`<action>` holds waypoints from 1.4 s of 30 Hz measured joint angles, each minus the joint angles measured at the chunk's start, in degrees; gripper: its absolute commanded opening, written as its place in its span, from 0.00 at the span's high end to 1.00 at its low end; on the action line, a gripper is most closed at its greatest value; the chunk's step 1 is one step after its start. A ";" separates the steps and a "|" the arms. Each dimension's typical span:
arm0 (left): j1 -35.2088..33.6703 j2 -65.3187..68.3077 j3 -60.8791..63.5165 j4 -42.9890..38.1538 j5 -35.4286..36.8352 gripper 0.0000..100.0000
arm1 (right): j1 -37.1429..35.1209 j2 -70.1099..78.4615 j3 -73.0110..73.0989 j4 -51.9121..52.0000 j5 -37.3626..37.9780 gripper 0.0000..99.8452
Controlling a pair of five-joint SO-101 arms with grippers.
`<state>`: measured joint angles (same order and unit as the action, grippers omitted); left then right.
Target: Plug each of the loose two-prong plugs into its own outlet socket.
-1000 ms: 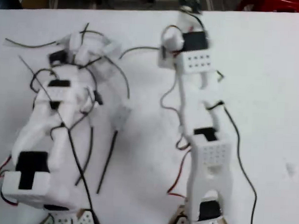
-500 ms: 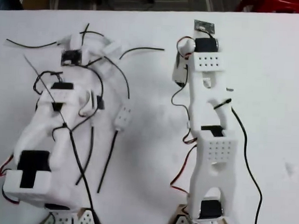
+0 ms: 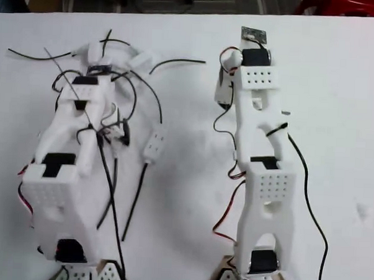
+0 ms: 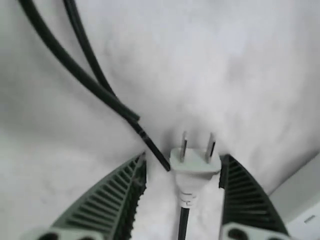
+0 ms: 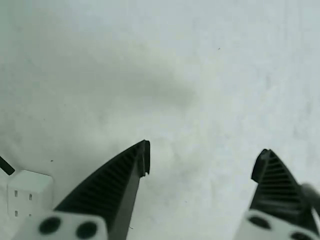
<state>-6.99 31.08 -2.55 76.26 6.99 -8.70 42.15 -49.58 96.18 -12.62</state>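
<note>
White two-prong plug (image 4: 194, 167) lying on the white table (image 4: 250, 60), between the parted jaws of the left gripper (image 4: 182, 161), touching one jaw, clear of the other, right gripper (image 5: 204, 150) spread wide above the table, outlet socket (image 5: 27, 192) near it.

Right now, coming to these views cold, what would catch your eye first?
A white two-prong plug sits inside the open left gripper, prongs pointing away from it. In the high view that arm hangs over a tangle of black cords at the far left of the table, with a white socket block beside it. The right gripper is open over bare table.
</note>
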 measured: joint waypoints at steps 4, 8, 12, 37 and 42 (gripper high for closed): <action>0.53 0.35 -0.79 0.26 0.00 0.77 | 0.00 0.00 0.00 0.00 0.00 0.68; 0.53 -1.05 1.14 -0.88 0.00 0.77 | 0.00 0.00 0.00 0.00 0.00 0.68; 0.53 -6.42 8.88 -7.03 0.00 0.77 | 0.00 0.00 0.00 0.00 0.00 0.68; 3.96 -17.58 23.74 -20.48 0.18 0.98 | 0.00 0.00 0.44 -0.79 0.00 0.68; 3.96 -17.58 23.74 -20.48 0.18 0.97 | -0.09 3.08 0.44 -1.93 0.00 0.68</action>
<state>-3.03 13.49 21.19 55.78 7.16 -8.79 45.23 -49.14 94.24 -12.62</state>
